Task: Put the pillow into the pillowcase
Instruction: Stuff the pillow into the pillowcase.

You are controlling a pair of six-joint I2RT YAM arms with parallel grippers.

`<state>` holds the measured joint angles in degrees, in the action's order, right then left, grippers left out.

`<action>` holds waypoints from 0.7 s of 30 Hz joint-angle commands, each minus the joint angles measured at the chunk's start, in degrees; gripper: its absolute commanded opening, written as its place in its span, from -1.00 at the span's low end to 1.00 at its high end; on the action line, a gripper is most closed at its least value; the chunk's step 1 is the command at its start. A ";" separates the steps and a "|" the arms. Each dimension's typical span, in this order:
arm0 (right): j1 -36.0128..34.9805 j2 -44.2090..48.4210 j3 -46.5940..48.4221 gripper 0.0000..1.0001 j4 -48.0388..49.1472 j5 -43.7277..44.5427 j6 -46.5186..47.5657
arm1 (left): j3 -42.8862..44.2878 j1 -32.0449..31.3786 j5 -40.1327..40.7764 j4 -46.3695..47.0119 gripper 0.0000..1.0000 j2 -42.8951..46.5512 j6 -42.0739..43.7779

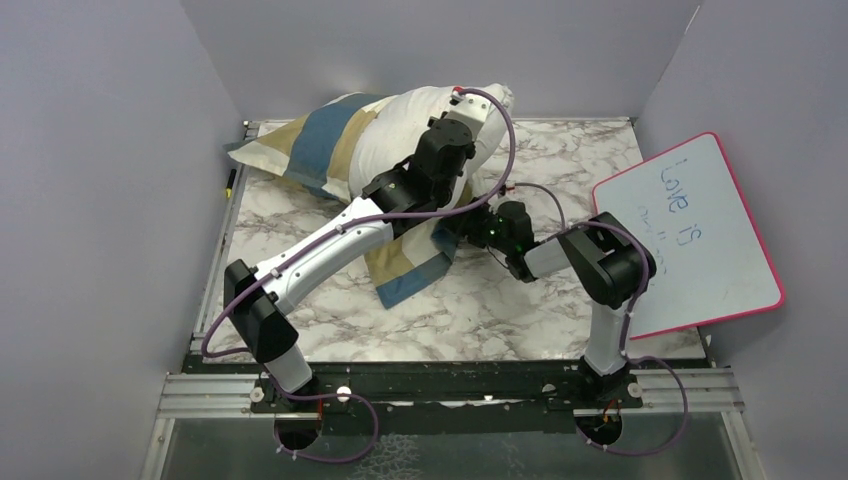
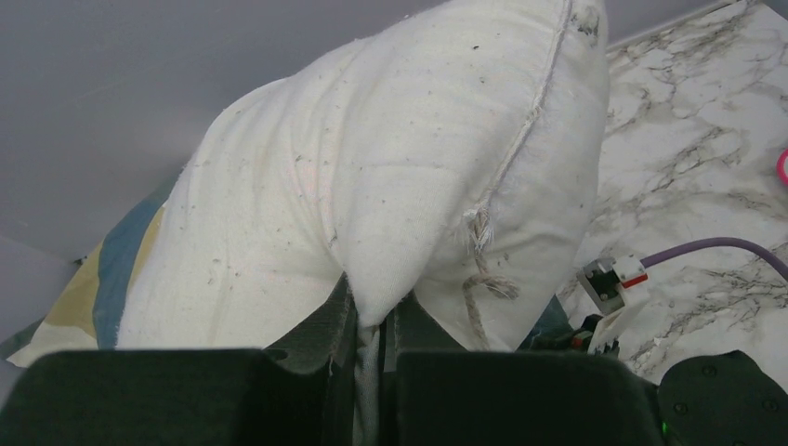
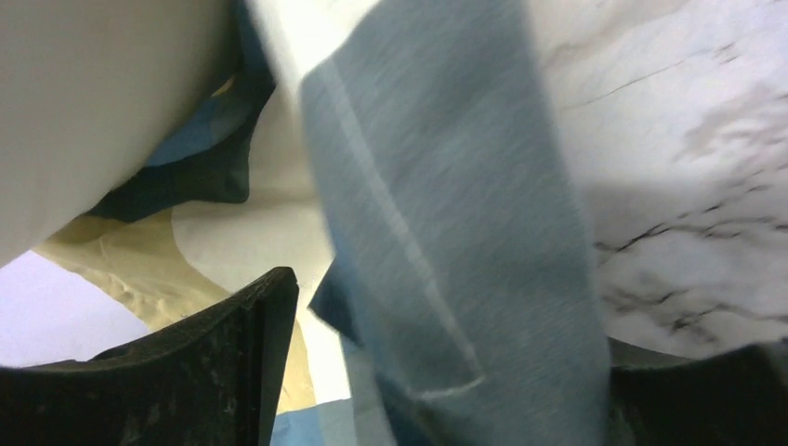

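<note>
Now our left gripper (image 2: 370, 325) clamps the pillow (image 2: 390, 177) by its near corner, while just under the pillow our right gripper (image 3: 455, 321), jaws spread, straddles the loose pillowcase (image 3: 446, 204) edge.

Whiteboard (image 1: 690, 240) — "Love is" in blue marker.

The left pincer (image 2: 370, 367) pinches the pillow's (image 2: 390, 167) lower edge.

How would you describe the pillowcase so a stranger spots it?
On the marble table, look toward the far left corner. The pillowcase is the thin sack partly around the pillow. Only it has blue, tan and cream blocks; the pillow is plain off-white.
</note>
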<state>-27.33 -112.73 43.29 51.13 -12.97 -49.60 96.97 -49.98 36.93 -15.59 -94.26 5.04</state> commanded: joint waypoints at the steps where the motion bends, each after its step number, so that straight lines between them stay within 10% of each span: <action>1: -4.24 3.84 -1.66 0.60 -3.74 11.13 0.52 | 3.35 0.47 1.49 3.88 -1.00 -0.01 -0.14; 14: -9.76 -1.63 11.55 0.42 -25.90 32.93 -4.71 | 2.29 0.45 1.47 4.16 -1.00 1.17 -0.59; 21: -8.70 -1.47 7.02 -0.97 -9.32 24.09 -3.94 | 0.85 0.47 3.77 3.70 -1.00 3.12 -1.43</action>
<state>-36.60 -114.67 51.62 36.91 14.59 -54.68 97.08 -49.98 36.86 -15.53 -94.74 4.71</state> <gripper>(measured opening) 0.141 0.081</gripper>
